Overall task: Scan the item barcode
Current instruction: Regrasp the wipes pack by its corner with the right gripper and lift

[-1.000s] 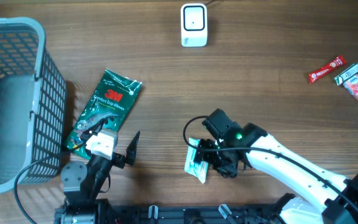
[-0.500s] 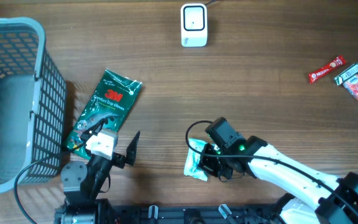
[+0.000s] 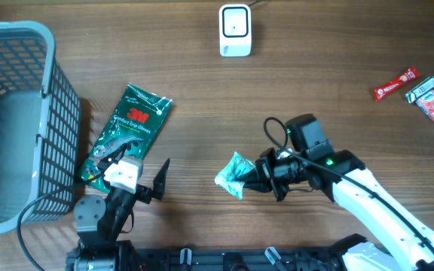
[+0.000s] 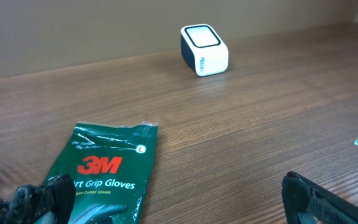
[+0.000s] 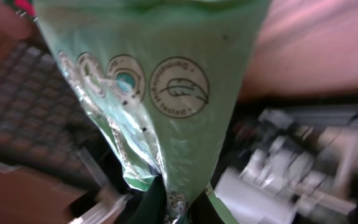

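Pouch (image 3: 233, 175), pale green and crinkled, pinched at one end in right claw (image 3: 258, 179), jaws closed almost flat on the foil. Sits about midway along the counter (image 3: 315, 90), toward the near edge where the arms are mounted, free end pointing at the left edge. Looks raised off the wood, though hard to confirm from overhead. Fills most of the right wrist view, with round printed seals and a leaf emblem on its green face, and tapers down into the dark jaws at the bottom.

Left claw (image 3: 143, 181) spread as wide as it goes, gripping nothing, parked at the near edge left of centre, just beside the lower end of the 3M gloves pack (image 3: 130, 126). Lies slanted, that green pack, close to the grey mesh basket (image 3: 60, 105) at the left edge.

White barcode scanner (image 3: 234, 30) standing at the far edge, centre, well apart from the pouch. Red sachet (image 3: 395, 83) and small packet (image 3: 426, 98) near the right edge, toward the far corner.
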